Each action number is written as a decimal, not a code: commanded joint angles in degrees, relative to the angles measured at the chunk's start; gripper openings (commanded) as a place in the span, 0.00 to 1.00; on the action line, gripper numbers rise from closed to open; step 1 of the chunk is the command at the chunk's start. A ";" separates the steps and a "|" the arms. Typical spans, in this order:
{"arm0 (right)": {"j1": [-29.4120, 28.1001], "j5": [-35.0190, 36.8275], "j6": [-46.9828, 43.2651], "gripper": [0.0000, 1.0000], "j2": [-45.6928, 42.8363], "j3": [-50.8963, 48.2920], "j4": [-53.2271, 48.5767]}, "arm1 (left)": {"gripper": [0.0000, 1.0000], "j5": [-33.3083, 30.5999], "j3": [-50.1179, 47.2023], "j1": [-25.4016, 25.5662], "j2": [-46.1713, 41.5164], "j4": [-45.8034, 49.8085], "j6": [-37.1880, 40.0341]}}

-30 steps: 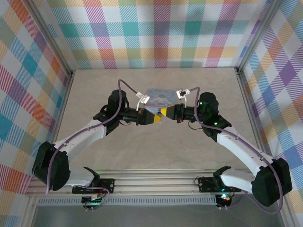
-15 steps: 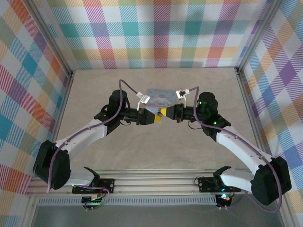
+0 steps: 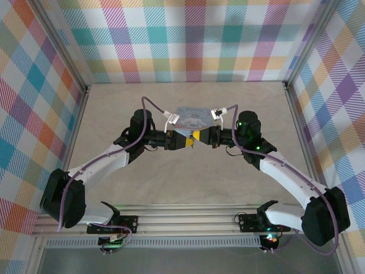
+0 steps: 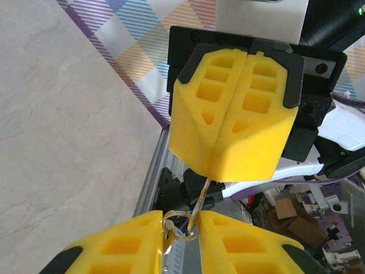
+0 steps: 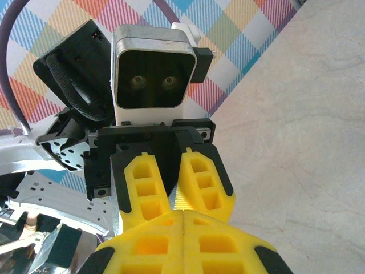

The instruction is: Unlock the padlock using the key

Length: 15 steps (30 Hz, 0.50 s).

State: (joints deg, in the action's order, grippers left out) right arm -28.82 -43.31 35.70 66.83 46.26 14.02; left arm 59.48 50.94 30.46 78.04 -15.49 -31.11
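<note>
Locate the working point in mid-air over the middle of the tabletop (image 3: 188, 188), just near of the tin box (image 3: 191, 116), with both arms meeting tip to tip.

Observe the left end effector (image 4: 181, 231): closed a second ago, now parted, with the key ring (image 4: 175, 220) sitting in the gap between the pads. Note also no retreat in the top view, the two tips still meeting.

Check the right end effector (image 4: 222, 157): unchanged, pressed together and clamped on the far end of the key (image 4: 201, 197), seen as a thin metal shank leaving the seam and running down to the ring.

Cannot tell the padlock's exact position; judge it buried at the right tip, where the shank ends.

Treat the release as the end of the left arm's hold on the key, with everything now hanging from the right grip alone. Do not count the padlock as open; confirm a freed shackle first. Expect swing in the dangling ring during any re-grasp.
</note>
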 commanded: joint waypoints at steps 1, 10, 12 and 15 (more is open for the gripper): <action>-0.01 -2.24 -0.46 0.00 0.23 0.29 1.13 | 0.21 0.73 -0.48 -0.75 -0.76 -3.65 -1.13; -0.09 -2.86 -0.21 0.00 1.46 0.07 1.82 | 0.16 1.19 -0.94 -0.68 -1.48 -4.11 -1.65; -0.03 -3.02 0.05 0.00 1.72 0.06 2.28 | 0.15 1.17 -1.10 -0.66 -1.72 -4.11 -1.58; -0.10 -3.31 0.14 0.00 2.08 0.21 2.52 | 0.14 0.88 -1.26 -0.63 -2.14 -4.00 -1.57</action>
State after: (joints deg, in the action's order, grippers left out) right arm -28.82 -44.42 35.75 68.36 46.26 14.92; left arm 59.92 49.93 30.44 77.93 -16.69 -32.40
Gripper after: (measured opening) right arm 0.066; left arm 0.147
